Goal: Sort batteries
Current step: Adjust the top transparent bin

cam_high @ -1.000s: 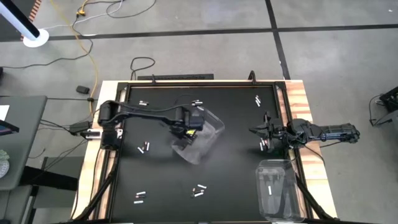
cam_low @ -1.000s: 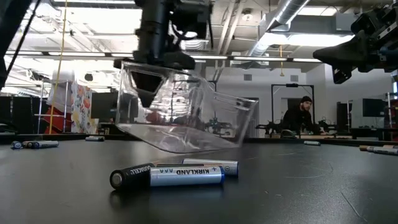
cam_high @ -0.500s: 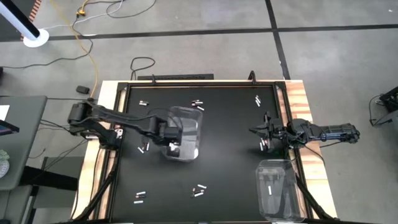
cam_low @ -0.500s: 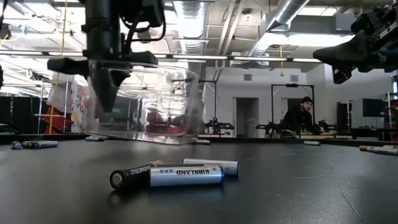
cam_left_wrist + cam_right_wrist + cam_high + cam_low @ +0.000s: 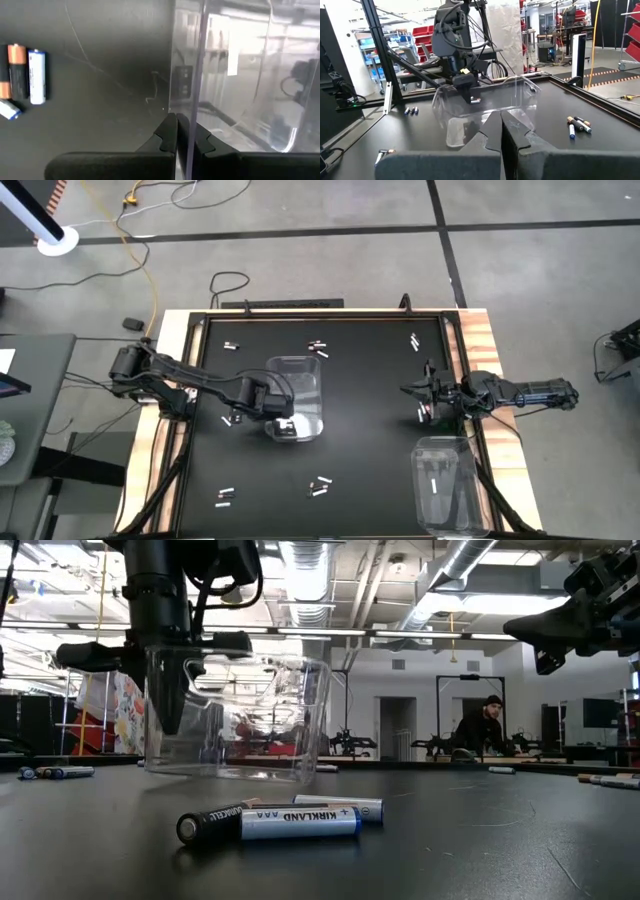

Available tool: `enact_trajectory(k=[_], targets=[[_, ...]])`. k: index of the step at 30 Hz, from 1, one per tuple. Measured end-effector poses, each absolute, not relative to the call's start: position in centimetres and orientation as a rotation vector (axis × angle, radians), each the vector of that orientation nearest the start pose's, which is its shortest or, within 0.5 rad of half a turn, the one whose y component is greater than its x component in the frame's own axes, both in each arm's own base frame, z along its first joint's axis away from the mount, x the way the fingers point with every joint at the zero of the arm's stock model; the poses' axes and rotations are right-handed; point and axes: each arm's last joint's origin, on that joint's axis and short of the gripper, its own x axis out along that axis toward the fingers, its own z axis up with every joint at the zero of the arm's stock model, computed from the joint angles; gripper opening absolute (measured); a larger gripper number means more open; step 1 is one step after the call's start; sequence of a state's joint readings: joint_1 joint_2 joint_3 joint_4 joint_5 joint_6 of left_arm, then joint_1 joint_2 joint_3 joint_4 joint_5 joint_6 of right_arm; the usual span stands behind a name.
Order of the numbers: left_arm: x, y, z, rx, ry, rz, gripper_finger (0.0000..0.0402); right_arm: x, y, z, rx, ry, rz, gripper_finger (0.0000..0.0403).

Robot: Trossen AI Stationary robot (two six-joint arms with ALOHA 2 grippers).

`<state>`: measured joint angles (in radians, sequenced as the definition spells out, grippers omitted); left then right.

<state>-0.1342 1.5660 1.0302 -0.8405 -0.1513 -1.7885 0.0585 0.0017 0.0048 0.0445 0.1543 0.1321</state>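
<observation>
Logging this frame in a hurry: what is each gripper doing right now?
Left gripper: shut on the wall of the clear bin at mid-table.
Right gripper: shut, holding nothing, near the table's right edge.

black table [image 5: 370,430] — scattered batteries [image 5: 321,486] — two clear bins [image 5: 297,380]

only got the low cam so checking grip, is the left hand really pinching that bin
Observer: Yes. The left wrist view shows the left hand shut on the bin, clamping its clear wall.
Operator: any other bin around
Observer: A second bin stands at the table edge on the right arm's side, with a battery inside.
Operator: right hand got anything
Observer: No. The right hand is shut and holds nothing.
</observation>
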Motion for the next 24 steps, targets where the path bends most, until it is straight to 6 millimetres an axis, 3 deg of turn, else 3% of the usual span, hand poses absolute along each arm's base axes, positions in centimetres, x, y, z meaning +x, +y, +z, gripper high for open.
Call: enact_trajectory(k=[24], targets=[[27.68, -3.55, 19.96, -1.202, 0.974, 1.093, 0.002, 9.72, 0.12, 16.93, 0.137, -0.054, -0.093, 0.0014]])
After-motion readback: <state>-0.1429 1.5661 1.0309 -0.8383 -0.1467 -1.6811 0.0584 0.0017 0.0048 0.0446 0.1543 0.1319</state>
